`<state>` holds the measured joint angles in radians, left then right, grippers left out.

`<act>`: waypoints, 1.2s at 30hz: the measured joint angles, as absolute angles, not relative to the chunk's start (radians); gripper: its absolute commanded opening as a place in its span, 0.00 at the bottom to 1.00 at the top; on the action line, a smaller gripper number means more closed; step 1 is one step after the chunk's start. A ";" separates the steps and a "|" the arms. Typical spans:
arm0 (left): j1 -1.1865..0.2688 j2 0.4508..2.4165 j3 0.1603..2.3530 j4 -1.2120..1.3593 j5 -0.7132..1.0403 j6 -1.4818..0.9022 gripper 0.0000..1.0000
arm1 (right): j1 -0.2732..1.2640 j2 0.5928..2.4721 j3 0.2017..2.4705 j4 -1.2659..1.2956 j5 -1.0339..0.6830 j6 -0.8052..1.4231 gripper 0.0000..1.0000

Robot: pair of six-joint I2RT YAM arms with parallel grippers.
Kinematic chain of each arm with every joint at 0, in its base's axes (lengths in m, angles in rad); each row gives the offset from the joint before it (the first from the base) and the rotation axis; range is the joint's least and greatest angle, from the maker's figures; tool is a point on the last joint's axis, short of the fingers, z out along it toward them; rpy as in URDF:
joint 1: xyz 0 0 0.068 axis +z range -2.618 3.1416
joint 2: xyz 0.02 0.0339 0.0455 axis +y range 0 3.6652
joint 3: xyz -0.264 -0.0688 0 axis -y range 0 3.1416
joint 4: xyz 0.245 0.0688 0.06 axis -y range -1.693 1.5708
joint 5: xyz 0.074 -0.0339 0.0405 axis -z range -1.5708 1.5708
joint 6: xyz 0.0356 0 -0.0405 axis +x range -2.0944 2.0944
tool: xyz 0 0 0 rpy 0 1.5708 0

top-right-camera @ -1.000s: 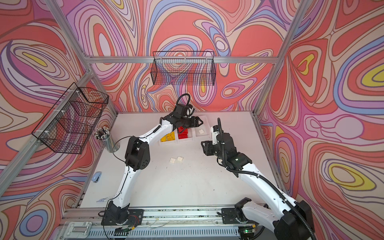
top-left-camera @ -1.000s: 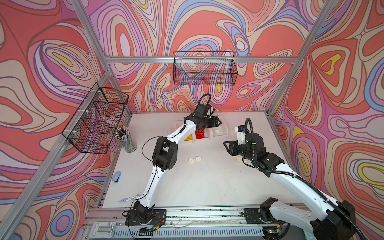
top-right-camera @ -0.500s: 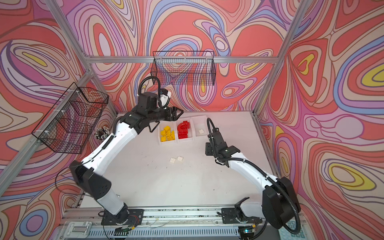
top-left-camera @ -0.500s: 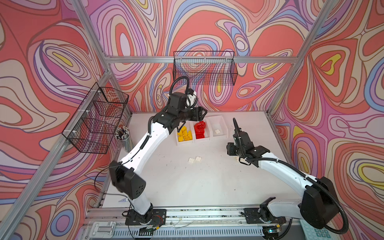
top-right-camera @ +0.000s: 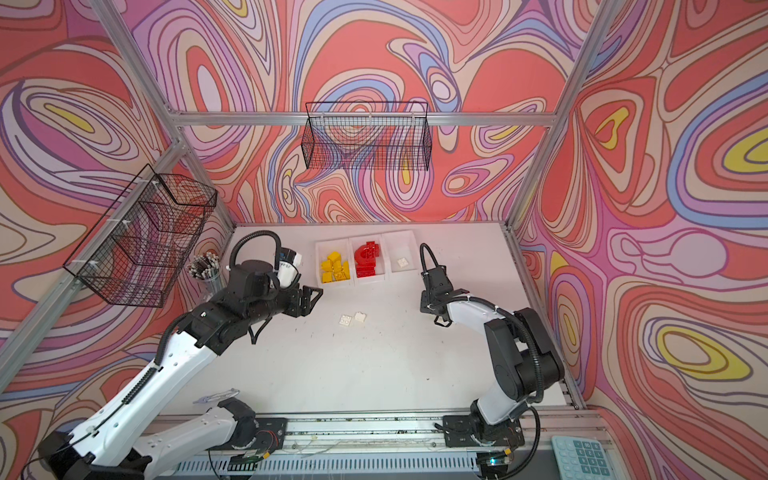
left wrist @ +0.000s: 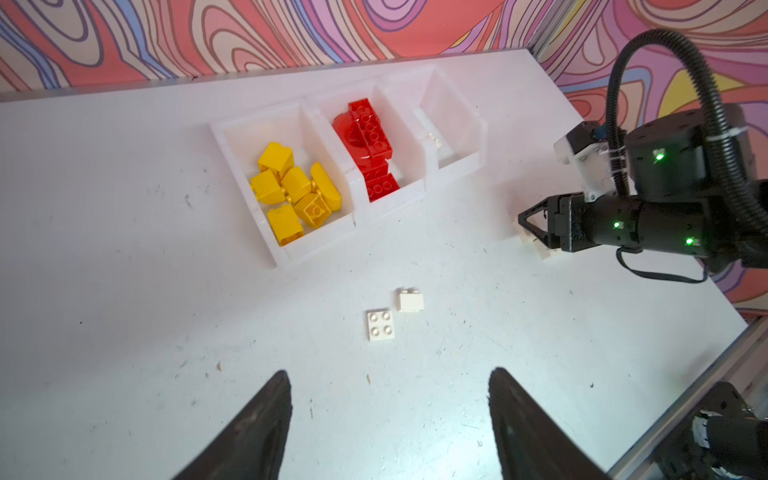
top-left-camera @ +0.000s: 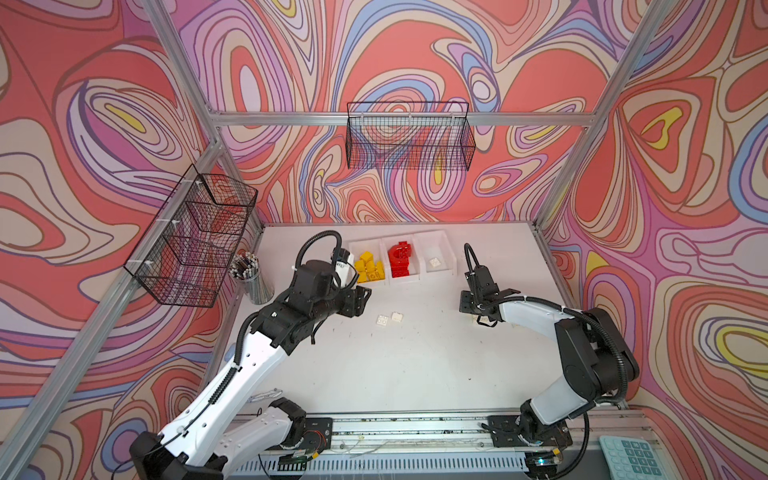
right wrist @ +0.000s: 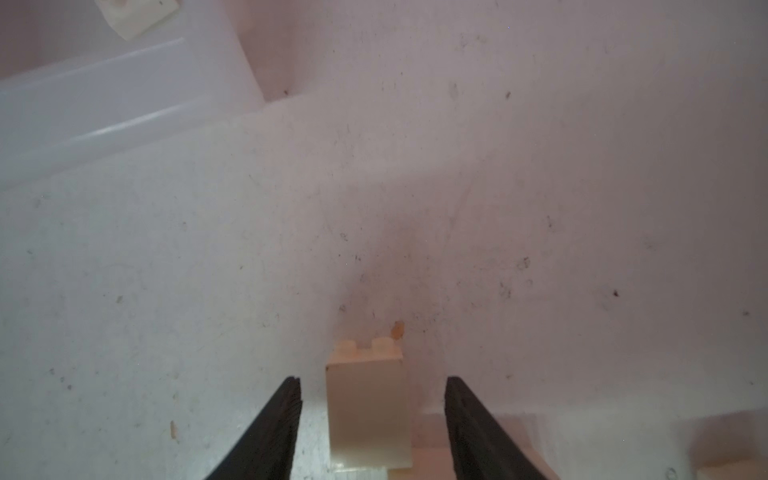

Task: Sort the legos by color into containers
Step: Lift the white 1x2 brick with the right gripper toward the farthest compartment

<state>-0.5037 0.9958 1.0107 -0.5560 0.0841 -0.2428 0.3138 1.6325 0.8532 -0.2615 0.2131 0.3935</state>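
Observation:
Three joined white containers (top-left-camera: 448, 266) stand at the back of the table. The left one holds yellow legos (top-left-camera: 368, 268), the middle one red legos (top-left-camera: 400, 259), the right one a single white lego (top-left-camera: 435, 262). Two white legos (top-left-camera: 382, 320) (top-left-camera: 397, 316) lie loose on the table in front of them. My left gripper (top-left-camera: 363, 299) hangs open and empty just left of that pair (left wrist: 380, 325). My right gripper (right wrist: 372, 380) is down at the table on the right, open, its jaws on either side of a white brick (right wrist: 368, 407) without touching it.
A clear cup of pencils (top-left-camera: 249, 274) stands at the left table edge. Black wire baskets hang on the left wall (top-left-camera: 195, 245) and back wall (top-left-camera: 409, 141). A calculator (top-left-camera: 631, 457) lies beyond the front rail. More white pieces (left wrist: 544, 251) lie under the right gripper.
My left arm has pulled back from over the containers toward the front left. My right gripper has shifted a little right and come down around the white brick.

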 measured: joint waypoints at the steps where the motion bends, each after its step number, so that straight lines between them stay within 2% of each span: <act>1: -0.504 0.987 0.994 -0.554 0.080 -0.242 0.75 | 0.312 1.641 0.855 -0.259 0.213 0.393 0.55; 9: -0.504 0.984 0.959 -0.532 0.069 -0.236 0.75 | 0.308 1.669 0.860 -0.233 0.206 0.393 0.51; 18: -0.504 0.983 0.959 -0.527 0.058 -0.235 0.74 | 0.308 1.676 0.855 -0.222 0.188 0.393 0.39; 28: -0.504 0.982 0.959 -0.527 0.054 -0.236 0.74 | 0.308 1.676 0.845 -0.221 0.173 0.387 0.39; 30: -0.504 0.979 0.959 -0.527 0.053 -0.236 0.74 | 0.308 1.676 0.845 -0.222 0.171 0.386 0.35; 33: -0.504 0.972 0.959 -0.527 0.051 -0.236 0.74 | 0.308 1.676 0.847 -0.223 0.168 0.384 0.22; 36: -0.504 0.968 0.959 -0.527 0.051 -0.236 0.75 | 0.308 1.676 0.853 -0.229 0.164 0.379 0.22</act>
